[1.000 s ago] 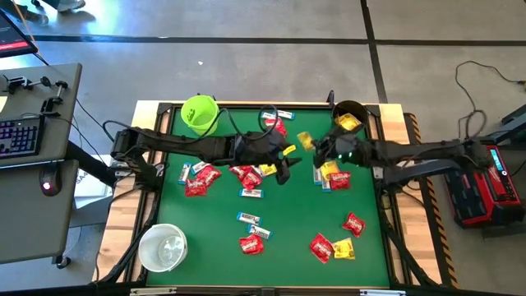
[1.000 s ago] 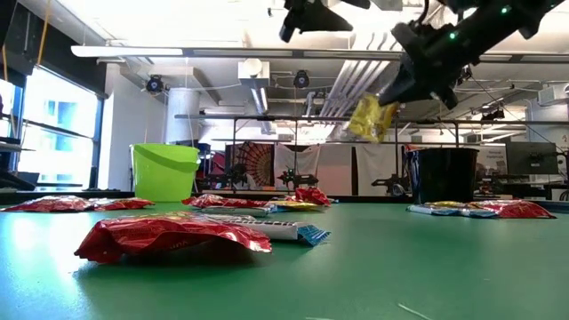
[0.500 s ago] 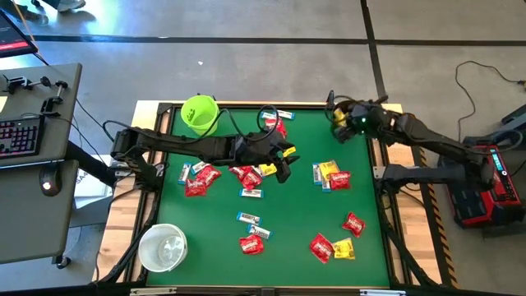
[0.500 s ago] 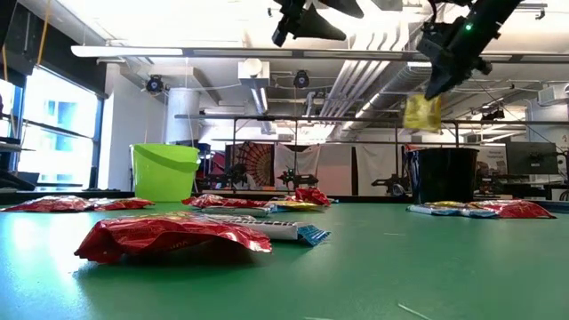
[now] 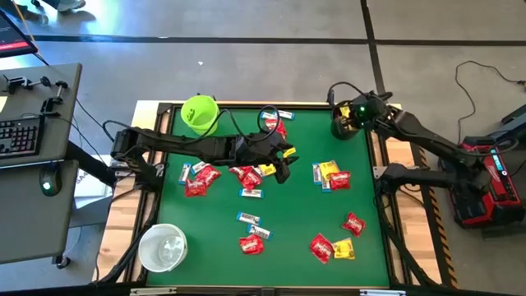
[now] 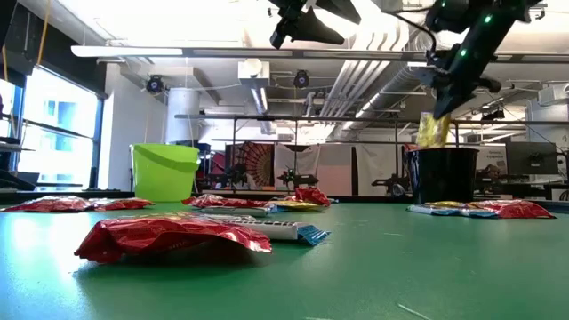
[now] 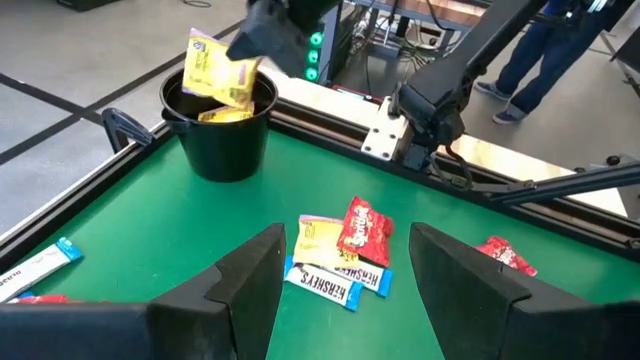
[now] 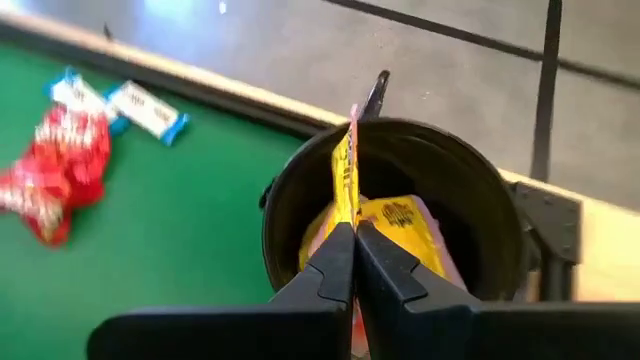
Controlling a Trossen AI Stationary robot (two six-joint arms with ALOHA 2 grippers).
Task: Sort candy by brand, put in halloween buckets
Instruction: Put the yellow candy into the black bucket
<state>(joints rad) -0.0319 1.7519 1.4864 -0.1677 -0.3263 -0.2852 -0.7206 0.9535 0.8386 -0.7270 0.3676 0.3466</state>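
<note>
**A:** What is laid out, starting with the biggest things?

**B:** A green surface [image 5: 288,205] seen from above, with three pails. The black bucket [image 7: 220,125] stands at a far corner and serves as the landmark here. The lime green bucket [image 5: 200,113] stands at the other far corner, well apart from it. The white bucket [image 5: 163,247] is diagonally opposite the black one and looks empty.

**A:** And the arms?

**B:** The right pincer [image 8: 353,235] hangs directly over the black bucket, clamped together on a yellow packet [image 7: 222,70] dangling just above the rim. The left pincer [image 7: 345,270] hovers mid-surface, well away from the black bucket, jaws apart and empty.

**A:** How far along is the sorting?

**B:** Early, I judge. Yellow packets already lie inside the black bucket. Most candy remains loose: red packets [image 5: 246,174], white-and-blue bars [image 5: 249,219] and a few yellow ones, scattered across the surface.
</note>
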